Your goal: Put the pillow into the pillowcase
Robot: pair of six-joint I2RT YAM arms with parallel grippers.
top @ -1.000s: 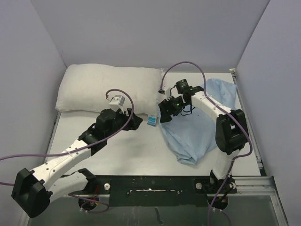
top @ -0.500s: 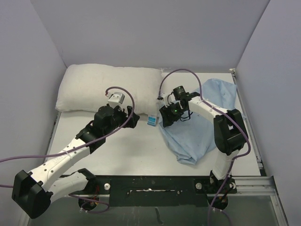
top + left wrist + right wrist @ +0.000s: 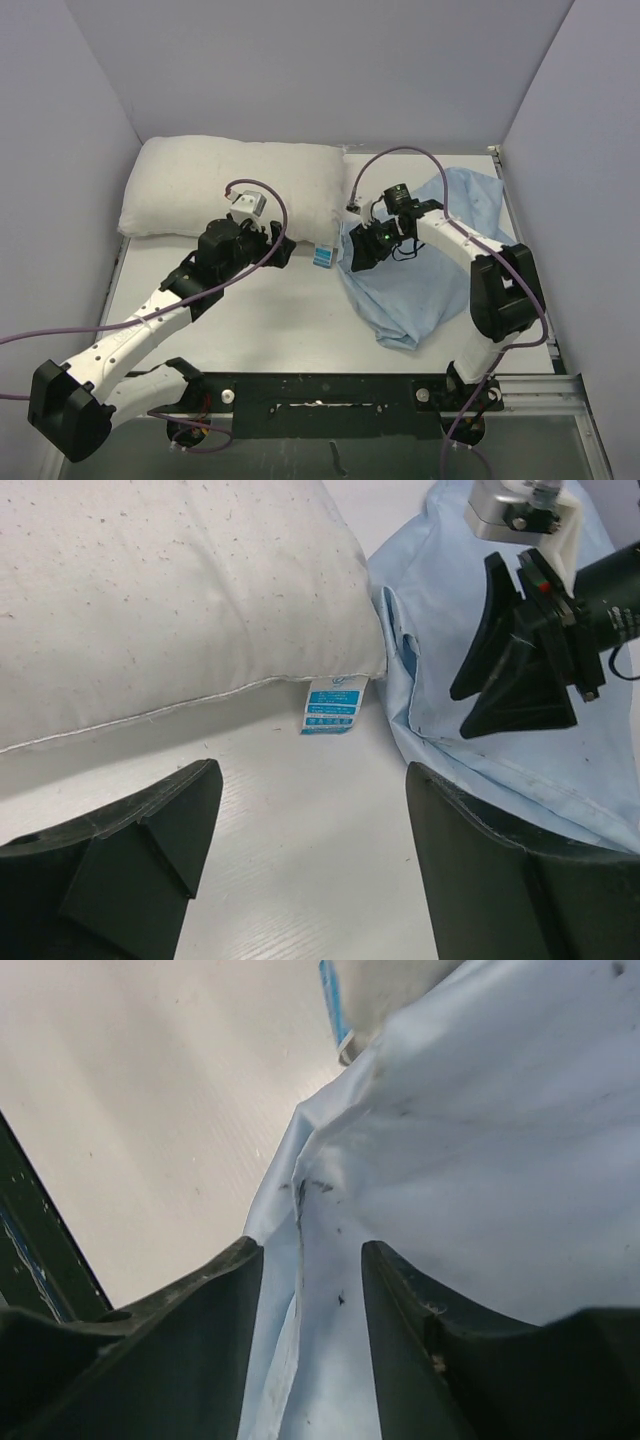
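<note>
The off-white pillow (image 3: pixel 230 188) lies at the back left of the table, its blue label (image 3: pixel 322 257) at the near right corner; it also fills the upper left of the left wrist view (image 3: pixel 170 590). The light blue pillowcase (image 3: pixel 430 275) lies crumpled on the right, also in the left wrist view (image 3: pixel 470 730) and the right wrist view (image 3: pixel 480 1140). My left gripper (image 3: pixel 283 252) is open and empty, over bare table just in front of the pillow's corner. My right gripper (image 3: pixel 358 252) is open, low over the pillowcase's left edge, its fingers (image 3: pixel 210 1300) straddling a fold of the cloth.
Grey walls close in the table (image 3: pixel 290 320) on the left, back and right. A black rail (image 3: pixel 330 390) runs along the near edge between the arm bases. Purple cables loop over both arms.
My left gripper has drawn a little away from the pillow's near right corner. My right gripper has shifted slightly right and nearer, still over the pillowcase's left edge.
</note>
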